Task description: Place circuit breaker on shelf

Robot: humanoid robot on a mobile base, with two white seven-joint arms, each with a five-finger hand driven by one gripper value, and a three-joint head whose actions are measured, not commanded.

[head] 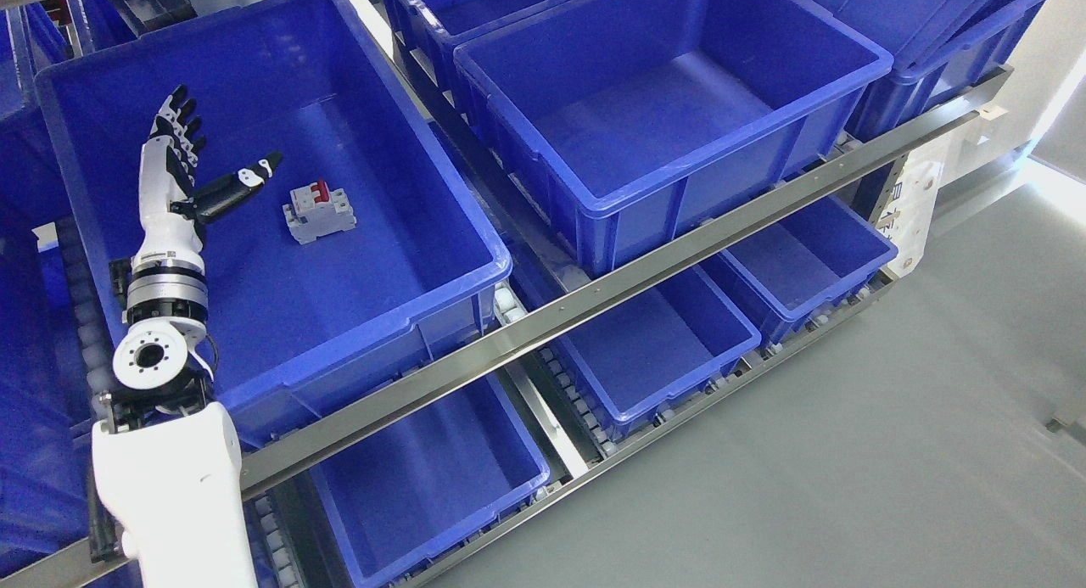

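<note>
Resting on the floor of a large blue plastic bin (pixel 407 189) on the metal-railed shelf (pixel 594 295), a small grey circuit breaker with red switches (pixel 318 214) lay free just beside the robot's white-and-black left hand (pixel 182 168), whose fingers were spread and empty. Any careless withdrawal risked the outstretched thumb clipping the breaker and tipping it over.
</note>
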